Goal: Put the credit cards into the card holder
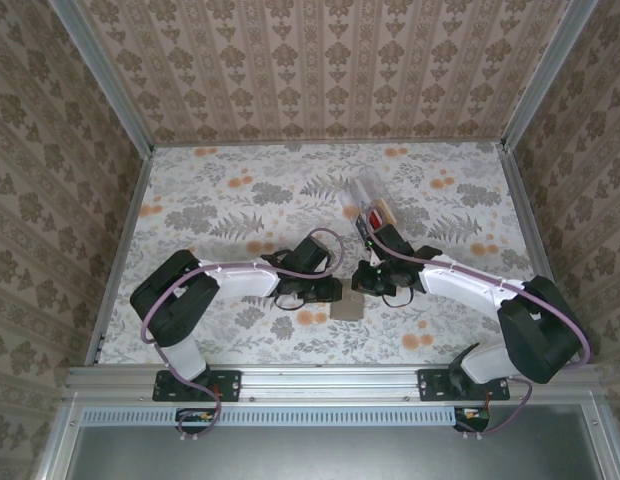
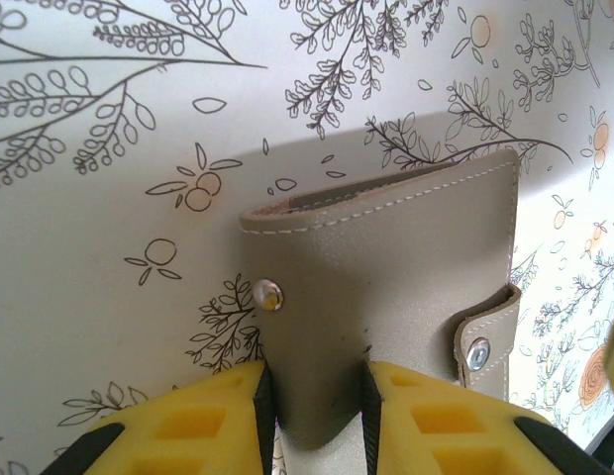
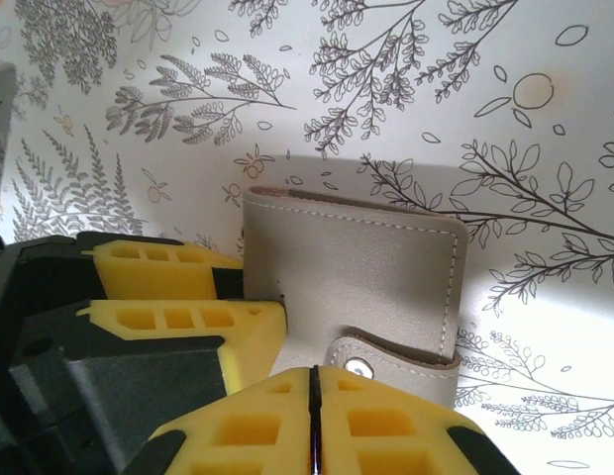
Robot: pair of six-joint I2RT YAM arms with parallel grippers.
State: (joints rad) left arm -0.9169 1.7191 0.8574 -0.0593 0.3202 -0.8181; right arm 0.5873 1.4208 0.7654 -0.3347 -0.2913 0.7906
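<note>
Currently grey-taupe stitched folding card holder folded, between both arms at front-centre of floral bench; left hand clamped on its left edge. Right hand pads together beside snap tab; tab grip unclear. Risks: tugging tab twists holder out of narrow pinch; pads slide off tab; red plastic credit card lies well apart, in clear box

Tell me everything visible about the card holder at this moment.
The card holder is a grey-taupe, leather-looking wallet with pale stitching, a metal snap stud and a snap tab at one edge. It is folded, on the floral table between the arms. The left end effector pinches its left edge; the right end effector, shut, sits by the tab.
</note>
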